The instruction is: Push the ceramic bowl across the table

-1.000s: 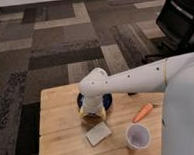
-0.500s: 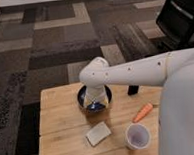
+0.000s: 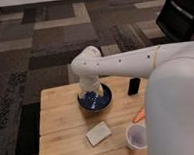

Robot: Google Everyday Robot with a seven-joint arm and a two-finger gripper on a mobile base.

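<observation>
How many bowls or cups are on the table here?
2. The ceramic bowl sits midway across the table, the gripper at it; the translucent cup stands near the front edge, right of it. The robot's body covers the table's right side, so more may be hidden.

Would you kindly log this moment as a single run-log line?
gripper: at ceramic bowl, contact unclear | ceramic bowl: upright on table | nearby: cup, sponge

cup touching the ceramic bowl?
No, the cup stands apart at the front right of the table, while the ceramic bowl sits farther back under the gripper.
</observation>
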